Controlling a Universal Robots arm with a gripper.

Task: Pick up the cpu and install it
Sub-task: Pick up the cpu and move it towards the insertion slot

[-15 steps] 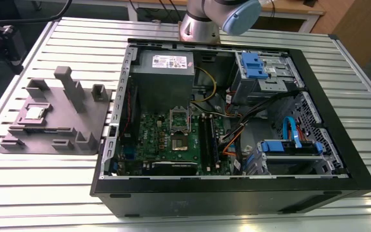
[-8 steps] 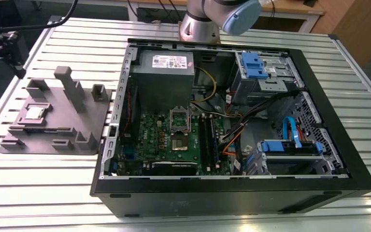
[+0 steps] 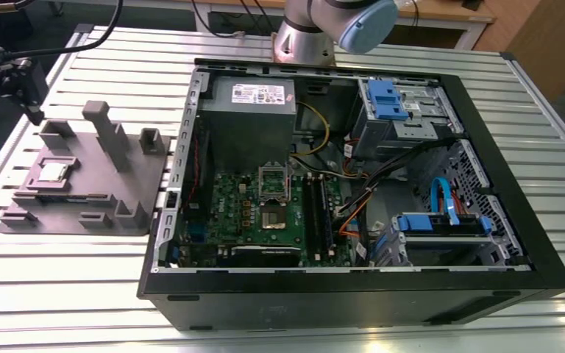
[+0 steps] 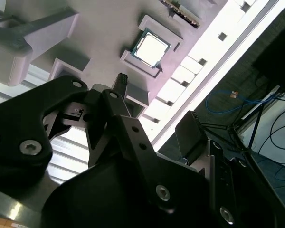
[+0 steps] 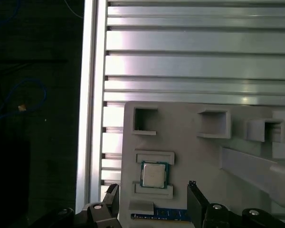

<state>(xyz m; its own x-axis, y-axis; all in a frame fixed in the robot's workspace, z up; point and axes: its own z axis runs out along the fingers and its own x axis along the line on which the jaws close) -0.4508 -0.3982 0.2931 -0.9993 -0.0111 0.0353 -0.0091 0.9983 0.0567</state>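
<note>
Plainly, the cpu (image 5: 154, 175) was found lying flat in a shallow recess of the grey plastic fixture plate (image 5: 190, 142), framed by two raised lips, its silver top turned upward. The tool (image 5: 152, 186) was held above it and apart from it. Its two black fingers (image 5: 194, 198) were spread wide, one to each side of the recess in the first wrist view (nothing was gripped between them, and no contact with the cpu could be made out). In the second wrist view the cpu (image 4: 152, 47) was shown beyond a ribbed fingertip (image 4: 122, 80). A narrow blue circuit-board strip (image 5: 161, 216) was seen just beside the recess.

In the exterior view the fixture plate (image 3: 86, 187) was set on the slatted metal surface (image 3: 361, 331) at the exterior view's left. The cpu (image 3: 55, 172) was seated toward the plate's left part, well apart from the open computer case (image 3: 546, 268). Inside the case a green motherboard (image 3: 233, 213) was laid flat, with its square socket (image 3: 273, 218) near the middle, and a grey power supply (image 3: 253, 99) was mounted beyond it.
</note>
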